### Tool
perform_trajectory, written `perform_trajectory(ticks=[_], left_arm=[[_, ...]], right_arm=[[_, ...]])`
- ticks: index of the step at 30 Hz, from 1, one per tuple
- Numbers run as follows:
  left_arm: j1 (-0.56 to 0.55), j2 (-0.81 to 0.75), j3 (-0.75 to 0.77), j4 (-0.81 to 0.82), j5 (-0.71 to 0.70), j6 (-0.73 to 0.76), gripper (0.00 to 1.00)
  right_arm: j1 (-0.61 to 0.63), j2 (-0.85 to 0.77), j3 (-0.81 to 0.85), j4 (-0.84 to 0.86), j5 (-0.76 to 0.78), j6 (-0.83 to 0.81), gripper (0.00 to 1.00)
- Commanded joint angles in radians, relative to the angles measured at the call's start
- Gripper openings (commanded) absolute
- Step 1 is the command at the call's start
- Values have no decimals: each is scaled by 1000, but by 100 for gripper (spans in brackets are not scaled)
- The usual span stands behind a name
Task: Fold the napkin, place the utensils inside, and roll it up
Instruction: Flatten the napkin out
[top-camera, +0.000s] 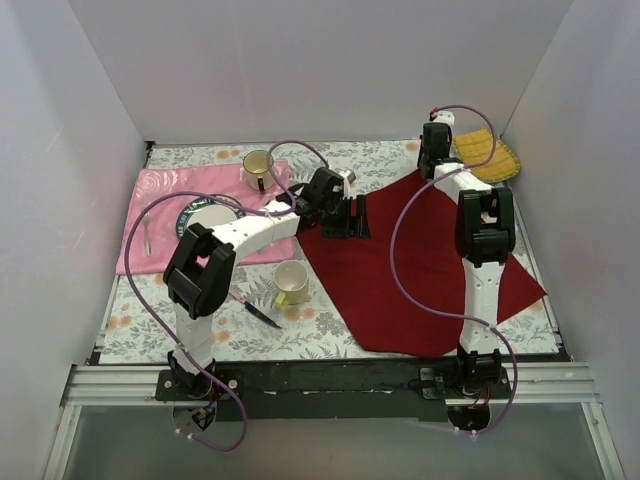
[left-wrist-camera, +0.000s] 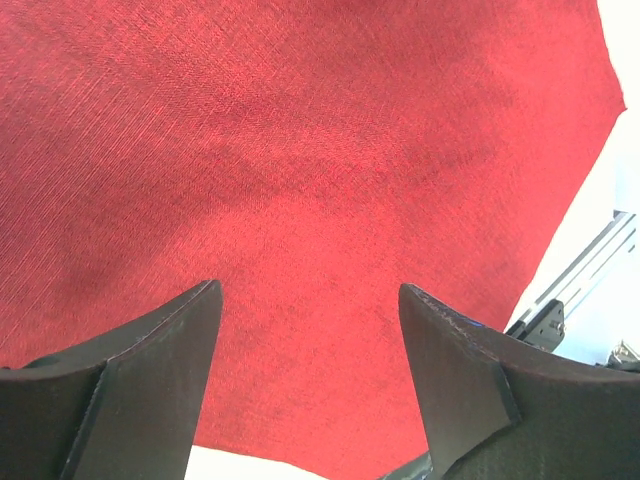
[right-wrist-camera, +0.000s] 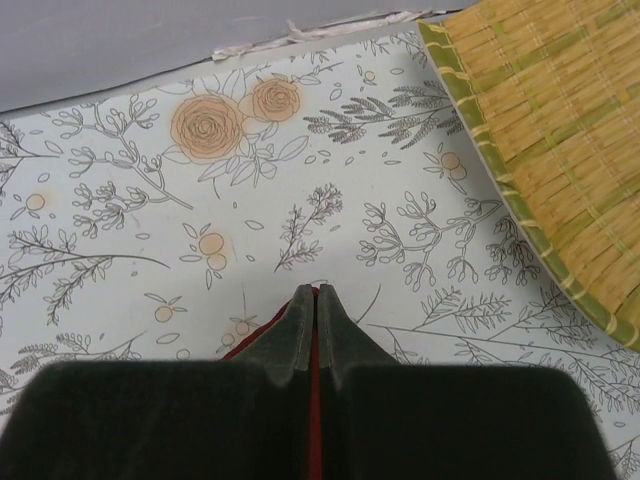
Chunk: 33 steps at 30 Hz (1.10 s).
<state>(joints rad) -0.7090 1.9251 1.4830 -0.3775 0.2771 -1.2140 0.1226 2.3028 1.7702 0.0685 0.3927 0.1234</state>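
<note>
No text, label, brand, number or sign can be read in any of the views.
</note>
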Motion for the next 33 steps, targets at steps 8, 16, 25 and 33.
perform_trajectory(ticks=[8,16,25,33], left_arm=[[46,80,105,-15,-10,-30,71],[43,84,142,-26,-7,-24,71],[-252,-165,-119,129,-16,306,68],[-501,-230,-323,302,-35,471,62]], right_arm=[[-6,90,255,-50,89,-70,7],[28,37,530,-627,-104,71,69],[28,-597,-417,-713,-282,266,66],[17,-1037,-721,-725,-216,275,66]])
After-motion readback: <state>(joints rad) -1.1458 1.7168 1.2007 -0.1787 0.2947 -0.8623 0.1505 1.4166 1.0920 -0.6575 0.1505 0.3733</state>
